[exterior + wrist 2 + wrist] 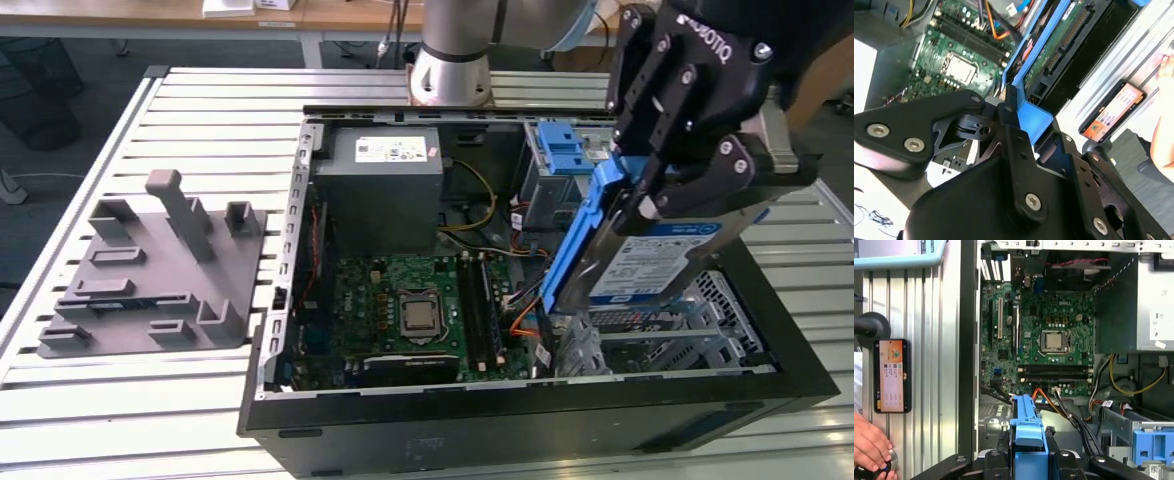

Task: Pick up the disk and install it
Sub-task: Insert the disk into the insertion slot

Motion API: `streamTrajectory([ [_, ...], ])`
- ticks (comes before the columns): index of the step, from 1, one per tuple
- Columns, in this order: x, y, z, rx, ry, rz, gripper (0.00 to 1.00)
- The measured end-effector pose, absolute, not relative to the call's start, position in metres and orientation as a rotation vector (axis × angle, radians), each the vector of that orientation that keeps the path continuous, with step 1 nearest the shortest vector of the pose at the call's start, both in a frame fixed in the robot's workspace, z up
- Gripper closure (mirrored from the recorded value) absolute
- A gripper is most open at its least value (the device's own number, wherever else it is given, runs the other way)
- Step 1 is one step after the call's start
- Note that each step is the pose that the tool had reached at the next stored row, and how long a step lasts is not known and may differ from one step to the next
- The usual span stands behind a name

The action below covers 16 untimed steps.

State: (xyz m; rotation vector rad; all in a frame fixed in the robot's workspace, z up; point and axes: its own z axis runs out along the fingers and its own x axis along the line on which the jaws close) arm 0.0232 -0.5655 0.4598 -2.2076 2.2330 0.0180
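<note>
Black gripper links loom closest in the exterior view, the fingers pinching the disk by the upper end of its blue bracket. Held so, the disk hangs below the fingers, tilted steeply on edge with its long axis running down toward the metal drive cage at the exterior view's right of the open computer case. Its lower end sits just above that cage, beside the green motherboard.

Some wording proved legible: 'ROBOTIQ' on the black gripper and 'DELL' on the motherboard. Printed matter was noted as follows: a blue-and-white label on the flat silver-grey disk; a white sticker on the grey metal power-supply box — fine print only; and an orange lit screen on a black handheld device.
</note>
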Motion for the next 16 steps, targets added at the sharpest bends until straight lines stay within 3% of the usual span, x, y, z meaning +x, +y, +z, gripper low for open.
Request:
streamTrajectory([
  [16,0.065,-0.571,0.446,-2.205,2.235,0.018,0.64],
])
